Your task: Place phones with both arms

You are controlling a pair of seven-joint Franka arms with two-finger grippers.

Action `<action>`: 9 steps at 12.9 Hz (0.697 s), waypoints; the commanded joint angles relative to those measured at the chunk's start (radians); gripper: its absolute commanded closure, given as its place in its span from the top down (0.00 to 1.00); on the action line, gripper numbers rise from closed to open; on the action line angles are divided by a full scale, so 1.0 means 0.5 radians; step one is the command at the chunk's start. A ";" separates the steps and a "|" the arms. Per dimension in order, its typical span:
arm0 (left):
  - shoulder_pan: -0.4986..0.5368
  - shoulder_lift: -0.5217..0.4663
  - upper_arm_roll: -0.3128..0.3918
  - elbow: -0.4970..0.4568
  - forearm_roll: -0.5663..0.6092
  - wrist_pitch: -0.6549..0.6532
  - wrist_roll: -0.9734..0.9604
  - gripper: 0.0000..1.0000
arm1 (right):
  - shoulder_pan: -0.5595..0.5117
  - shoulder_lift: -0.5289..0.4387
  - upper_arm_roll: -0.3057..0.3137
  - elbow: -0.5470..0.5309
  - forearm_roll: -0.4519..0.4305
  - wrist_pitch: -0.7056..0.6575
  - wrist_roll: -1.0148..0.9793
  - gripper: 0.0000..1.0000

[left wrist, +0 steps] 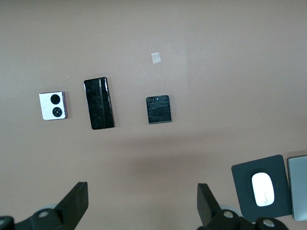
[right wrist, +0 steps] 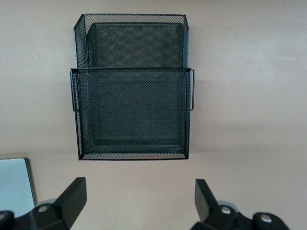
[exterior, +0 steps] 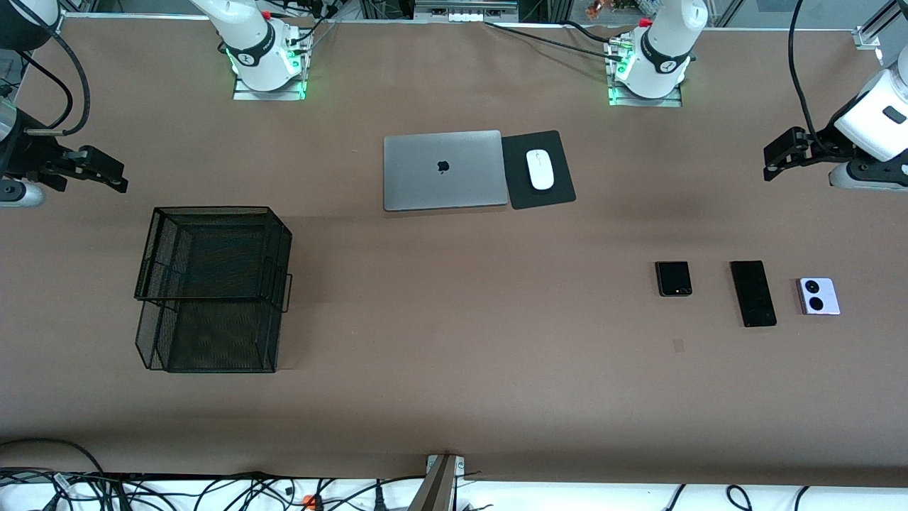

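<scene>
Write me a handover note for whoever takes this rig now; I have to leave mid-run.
Left end effector: open, empty, waiting at the left arm's end of the table.
Right end effector: open, empty, waiting at the right arm's end, near the black mesh tray.
Phones lie in a row toward the left arm's end: black flip phone, slab phone, lilac-white flip phone.
Done: nothing; no phone is in the tray.
Left: all three phones.

A big brown table is being shown from above, filling nearly the whole view. Soft shadows are being cast across it. At six o'clock, a white strip is being crossed by tangled black cables. At twelve o'clock, metal frames are being seen.
</scene>
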 commanded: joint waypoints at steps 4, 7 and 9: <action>-0.009 0.051 0.000 0.073 -0.001 -0.057 0.079 1.00 | -0.009 0.002 0.008 0.017 0.038 -0.003 -0.015 1.00; -0.006 0.133 -0.003 0.143 0.024 -0.044 0.052 1.00 | -0.009 0.002 0.008 0.017 0.038 -0.003 -0.015 1.00; 0.000 0.180 0.000 0.156 0.027 -0.075 0.055 1.00 | -0.009 0.002 0.008 0.017 0.038 -0.003 -0.015 1.00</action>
